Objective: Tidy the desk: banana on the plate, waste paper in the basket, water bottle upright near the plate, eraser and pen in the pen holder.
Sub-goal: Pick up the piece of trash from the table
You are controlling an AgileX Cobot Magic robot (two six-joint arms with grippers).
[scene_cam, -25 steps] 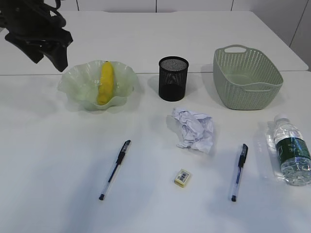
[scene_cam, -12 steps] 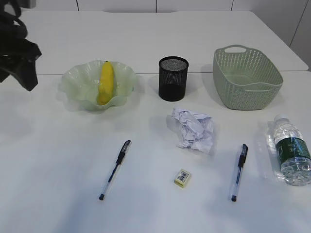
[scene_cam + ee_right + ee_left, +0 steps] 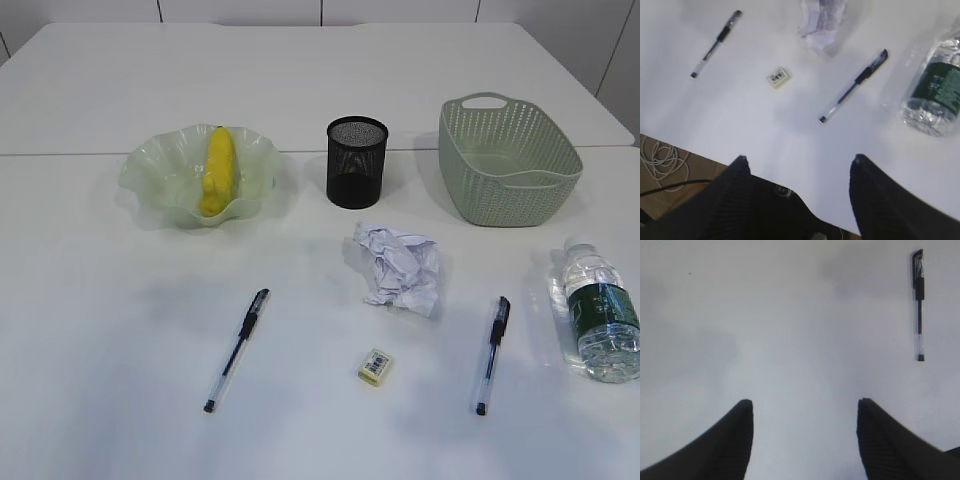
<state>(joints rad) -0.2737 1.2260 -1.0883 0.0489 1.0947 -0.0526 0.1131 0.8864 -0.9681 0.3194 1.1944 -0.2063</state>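
The banana [image 3: 217, 170] lies in the green plate [image 3: 150, 170] at the back left. The black pen holder [image 3: 356, 162] and the basket [image 3: 508, 160] stand behind the waste paper [image 3: 400, 268]. The eraser [image 3: 375, 366] lies between two pens [image 3: 236, 349] [image 3: 491, 354]. At the right the water bottle [image 3: 598, 308] lies on its side. Neither arm shows in the exterior view. My left gripper [image 3: 803, 402] is open over bare desk, a pen [image 3: 918, 305] far ahead to its right. My right gripper [image 3: 797, 159] is open and empty near the desk's front edge, facing the eraser [image 3: 778, 77] and a pen [image 3: 854, 85].
A seam [image 3: 60, 153] crosses the white desk behind the plate. In the right wrist view the desk's front edge shows brown floor with a coil of white cable [image 3: 660, 160] below it.
The left arm, up by the plate at the far left a second ago, has drawn back leftward out of the exterior view. The objects have not moved.
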